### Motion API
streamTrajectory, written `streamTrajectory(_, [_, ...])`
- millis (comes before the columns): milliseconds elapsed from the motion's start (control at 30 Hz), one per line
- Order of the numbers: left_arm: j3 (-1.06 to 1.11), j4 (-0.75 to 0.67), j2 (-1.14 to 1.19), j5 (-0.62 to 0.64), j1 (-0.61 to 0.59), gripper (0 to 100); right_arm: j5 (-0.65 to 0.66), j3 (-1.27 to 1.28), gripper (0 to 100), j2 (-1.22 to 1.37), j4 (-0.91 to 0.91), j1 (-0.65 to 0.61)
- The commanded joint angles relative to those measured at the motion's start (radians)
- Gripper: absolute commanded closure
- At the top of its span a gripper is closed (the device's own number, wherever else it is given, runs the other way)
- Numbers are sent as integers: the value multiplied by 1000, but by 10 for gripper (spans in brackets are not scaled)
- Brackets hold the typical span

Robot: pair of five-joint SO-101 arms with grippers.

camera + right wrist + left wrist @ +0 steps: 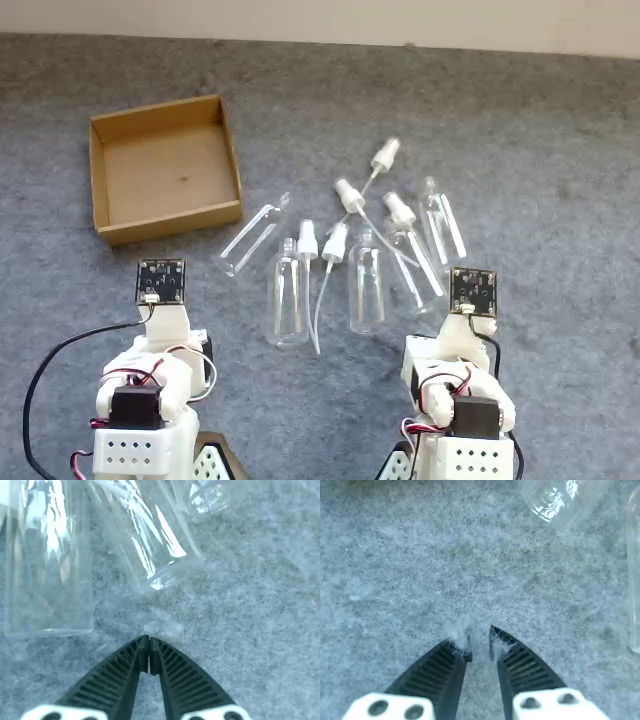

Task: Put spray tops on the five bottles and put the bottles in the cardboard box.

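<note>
Arms sit at the bottom of the high view, left arm [150,395] bottom left and right arm [455,395] bottom right, both low over the grey carpet [560,150].

Left gripper [479,647]: tips a narrow gap apart with nothing between them, over bare carpet. A bottle base [555,500] lies ahead of it, well apart.

Right gripper [149,652]: tips pressed together, gripping nothing. It sits just short of two bottle bases, one big [47,560] and one slanted [145,535].

Bottles are mid-frame in the high view, all five on their sides on the carpet:
- bottle 1 [287,298], lower centre-left
- bottle 2 [366,288], just right of it
- bottle 3 [412,262], nearer the right arm
- bottle 4 [440,222], right of centre and farther up
- bottle 5 [252,235], slanted, left of the group and near the box corner

Five spray tops lie loose among them. Two [307,240] [335,243] are beside the necks of bottles 1 and 2, and the second one's tube trails down between those bottles. Three more [349,195] [398,209] [386,154] are fanned out above, around centre.

Box [170,222] is upper left of the frame, open side up, well apart from both arms.
</note>
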Motion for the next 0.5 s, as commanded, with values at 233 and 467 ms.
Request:
streamTrajectory(233, [-41,-2,-15,-86,-8,993,-9,170,993,-8,4,12])
streamTrajectory(467, [-128,-160,-15,-427,-5,993,-9,170,993,-8,4,12])
